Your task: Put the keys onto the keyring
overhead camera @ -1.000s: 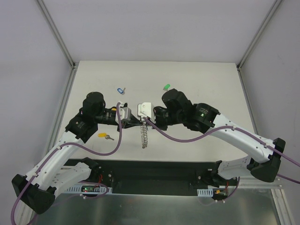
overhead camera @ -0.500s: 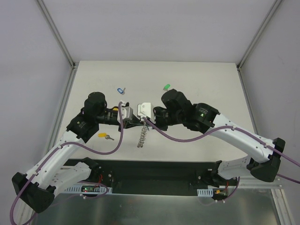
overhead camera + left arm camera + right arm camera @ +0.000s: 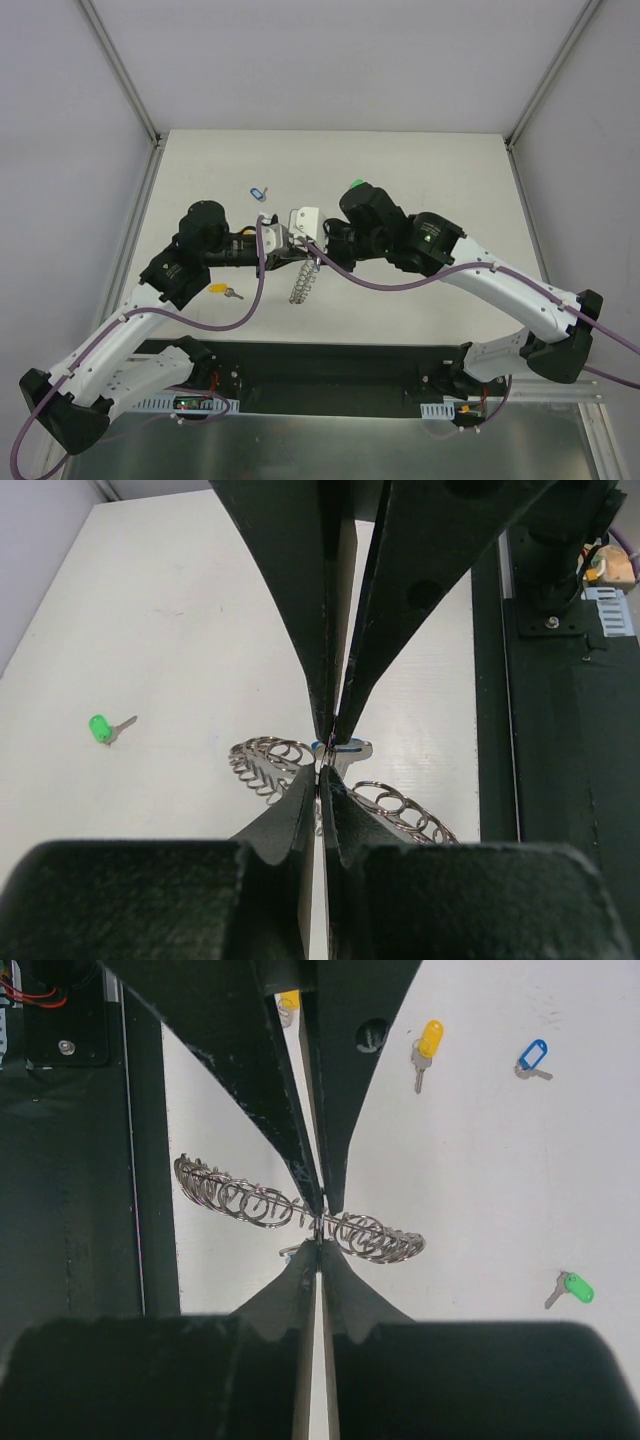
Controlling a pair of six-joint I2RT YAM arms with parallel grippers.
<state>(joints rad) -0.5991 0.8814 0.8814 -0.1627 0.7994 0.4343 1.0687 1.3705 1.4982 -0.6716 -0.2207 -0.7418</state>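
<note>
The keyring (image 3: 300,283), a long band of silver wire loops, hangs between my two grippers above the table. My left gripper (image 3: 320,772) is shut on the keyring (image 3: 262,759) at its middle. My right gripper (image 3: 318,1247) faces it tip to tip and is shut on the blue key (image 3: 347,748), which is pressed against the ring (image 3: 232,1198). The key's blue end (image 3: 290,1252) sticks out of the fingers. Loose keys lie on the table: a green one (image 3: 354,185), a pale blue one (image 3: 258,192) and two yellow ones (image 3: 222,290).
The white table (image 3: 430,170) is bounded by metal rails at the left and right. A black base strip (image 3: 330,365) with both arm mounts runs along the near edge. Purple cables loop under each arm.
Both grippers, still tip to tip, have shifted slightly away from the bases. The hanging keyring has swung with them.
</note>
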